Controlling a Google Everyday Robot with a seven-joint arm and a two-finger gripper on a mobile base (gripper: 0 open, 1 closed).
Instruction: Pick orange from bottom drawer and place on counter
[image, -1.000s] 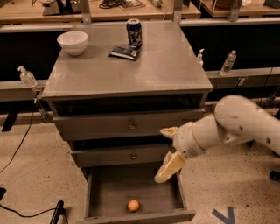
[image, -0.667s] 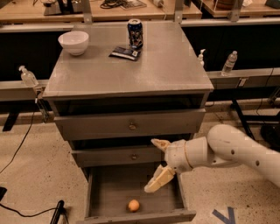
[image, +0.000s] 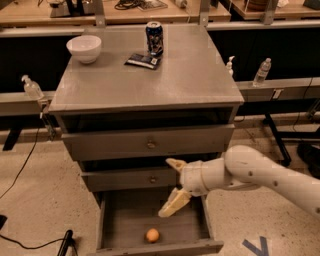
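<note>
A: One orange (image: 152, 235) lies on the bottom drawer (image: 125, 220) floor, near the front. The claw (image: 174, 184) hangs above it, fingers spread apart.

B: A finger could nudge it, and it would probably roll away. It's round, so no long axis, no pointing direction.

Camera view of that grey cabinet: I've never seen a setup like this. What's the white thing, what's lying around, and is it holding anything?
The white thing is a robot arm reaching in from the right. At its end is a two-finger gripper, tan fingers spread open, holding nothing, above the pulled-out bottom grey drawer. A small round orange lies on that drawer's floor, apart from the gripper. The single camera looks down from the front. On the flat grey counter sit a white bowl, a dark soda can and a flat dark packet by the can.
</note>
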